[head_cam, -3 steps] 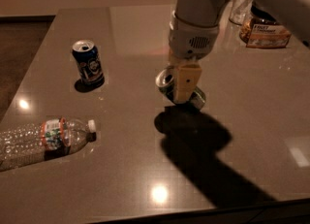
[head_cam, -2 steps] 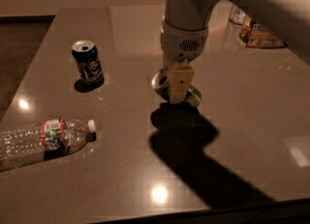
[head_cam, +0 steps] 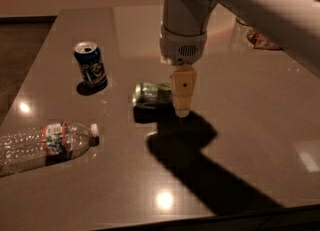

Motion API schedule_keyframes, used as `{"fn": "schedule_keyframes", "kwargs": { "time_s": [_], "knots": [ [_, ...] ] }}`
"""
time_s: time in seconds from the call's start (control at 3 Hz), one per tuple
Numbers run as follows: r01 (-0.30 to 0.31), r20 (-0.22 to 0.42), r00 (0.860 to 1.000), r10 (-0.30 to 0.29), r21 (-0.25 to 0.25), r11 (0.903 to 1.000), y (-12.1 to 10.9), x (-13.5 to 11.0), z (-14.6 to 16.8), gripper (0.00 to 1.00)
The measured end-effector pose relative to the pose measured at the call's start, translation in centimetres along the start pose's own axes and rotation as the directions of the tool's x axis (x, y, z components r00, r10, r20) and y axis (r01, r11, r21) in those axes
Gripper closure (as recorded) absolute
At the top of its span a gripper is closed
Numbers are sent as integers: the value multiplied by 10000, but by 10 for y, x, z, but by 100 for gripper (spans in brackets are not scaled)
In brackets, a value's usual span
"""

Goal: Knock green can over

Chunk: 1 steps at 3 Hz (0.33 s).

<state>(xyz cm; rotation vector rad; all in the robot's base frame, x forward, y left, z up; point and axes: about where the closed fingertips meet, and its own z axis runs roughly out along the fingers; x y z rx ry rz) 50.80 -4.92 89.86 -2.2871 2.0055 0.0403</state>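
Note:
The green can point(head_cam: 151, 95) lies on its side on the grey table point(head_cam: 250, 125), its silver end facing left toward the blue can. My gripper point(head_cam: 182, 109) hangs from the white arm just to the can's right, its tan finger point(head_cam: 183, 87) pointing down at the can's right end. The finger hides that end of the can.
A blue can with white graphics point(head_cam: 91, 65) stands upright to the left of the green can. A clear plastic bottle point(head_cam: 45, 144) lies on its side near the front left edge. A snack packet point(head_cam: 262, 40) lies at the back right, partly behind my arm.
The green can was held tilted in the gripper and now lies on its side. My arm has shifted left across the table.

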Motion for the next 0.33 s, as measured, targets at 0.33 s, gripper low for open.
{"fn": "schedule_keyframes", "kwargs": {
  "time_s": [0.33],
  "knots": [
    [0, 0, 10000, 0, 0, 10000, 0, 0, 0, 0]
  ]
}}
